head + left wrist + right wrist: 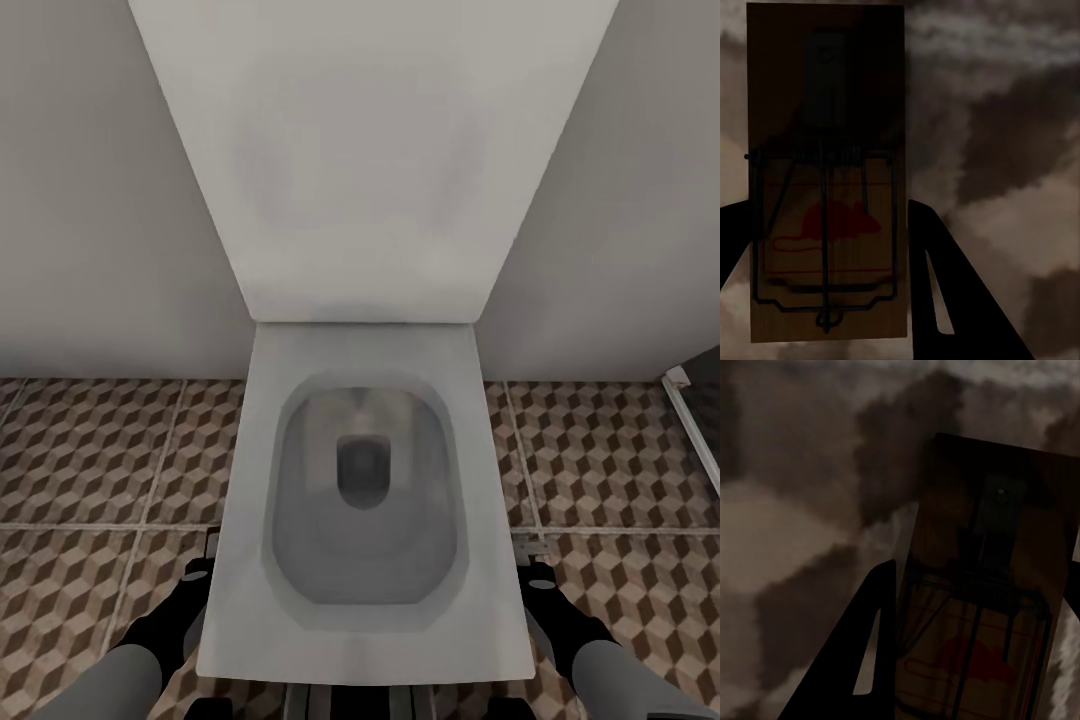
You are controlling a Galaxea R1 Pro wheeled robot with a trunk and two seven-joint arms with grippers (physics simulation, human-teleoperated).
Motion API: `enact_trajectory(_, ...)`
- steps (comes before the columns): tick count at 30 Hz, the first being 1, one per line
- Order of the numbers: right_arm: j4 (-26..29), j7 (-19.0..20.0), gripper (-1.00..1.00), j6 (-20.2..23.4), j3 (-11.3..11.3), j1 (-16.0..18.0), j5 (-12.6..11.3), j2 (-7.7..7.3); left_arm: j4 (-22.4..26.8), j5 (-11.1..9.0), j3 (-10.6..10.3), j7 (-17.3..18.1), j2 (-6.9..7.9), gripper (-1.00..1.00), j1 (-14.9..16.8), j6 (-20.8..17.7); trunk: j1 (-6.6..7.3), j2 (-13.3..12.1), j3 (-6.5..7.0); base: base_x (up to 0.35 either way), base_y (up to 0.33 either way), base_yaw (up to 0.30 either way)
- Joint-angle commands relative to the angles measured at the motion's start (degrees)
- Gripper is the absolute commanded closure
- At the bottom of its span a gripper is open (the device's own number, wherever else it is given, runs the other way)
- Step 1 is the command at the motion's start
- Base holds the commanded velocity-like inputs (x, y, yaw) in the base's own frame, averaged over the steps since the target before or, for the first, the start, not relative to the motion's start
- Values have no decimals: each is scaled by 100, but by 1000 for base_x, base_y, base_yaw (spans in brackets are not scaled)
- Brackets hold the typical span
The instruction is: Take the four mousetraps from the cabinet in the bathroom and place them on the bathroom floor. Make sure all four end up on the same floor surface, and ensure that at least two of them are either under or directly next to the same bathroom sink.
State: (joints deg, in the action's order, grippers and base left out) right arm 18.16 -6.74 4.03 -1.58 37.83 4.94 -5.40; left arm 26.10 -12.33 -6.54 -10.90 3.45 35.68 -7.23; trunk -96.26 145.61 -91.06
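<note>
Two mousetraps in hand, one per arm; landmark: the white toilet (365, 500).

Head view: toilet dead ahead, lid raised against the grey wall (90, 200). Left hand (200, 572) and right hand (533, 572) sit low on either side of the bowl, over the bathroom floor (90, 450) of cube-pattern tiles. A dark frame edge (690, 410) stands beyond the toilet's right side.

Left wrist view: the left mousetrap (825, 172), wire bar and red mouse print up, lies between the dark fingers (945, 285), which are closed onto its long edges. Blurred tile behind.

Right wrist view: the right mousetrap (982, 607) sits tilted between closed fingers (862, 652), tile pattern beyond.

Risk, as judgement: no sink is in view beside the toilet, so releasing here would probably miss the sink condition. The bowl stands between the arms, and swinging inward could knock a trap loose.
</note>
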Motion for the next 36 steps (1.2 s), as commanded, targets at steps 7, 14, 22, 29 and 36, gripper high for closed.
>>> enact_trajectory(7, -39, 15, -100, 29, 0, -4, -49, 4, 13, -41, -49, -43, 7, 100, 0, -33, -1, 0, -3, 0, 0, 0)
enact_trajectory(14, -33, 15, -100, 28, 0, -4, -53, 4, 13, -41, -49, -43, 7, 100, 0, -33, -1, 0, -3, 0, 0, 0)
enact_trajectory(22, -32, 15, -100, 28, 0, -4, -51, 4, 12, -41, -49, -43, 7, 100, 0, -33, -1, 0, -3, 0, 0, 0)
enact_trajectory(29, -32, 15, -100, 28, 0, -4, -47, 4, 13, -41, -49, -43, 7, 100, 0, -33, -1, 0, -3, 0, 0, 0)
enact_trajectory(36, -32, 15, -100, 28, 0, -4, -40, 4, 10, -35, -52, -43, 7, 100, 0, -33, -1, 0, -3, 0, 0, 0)
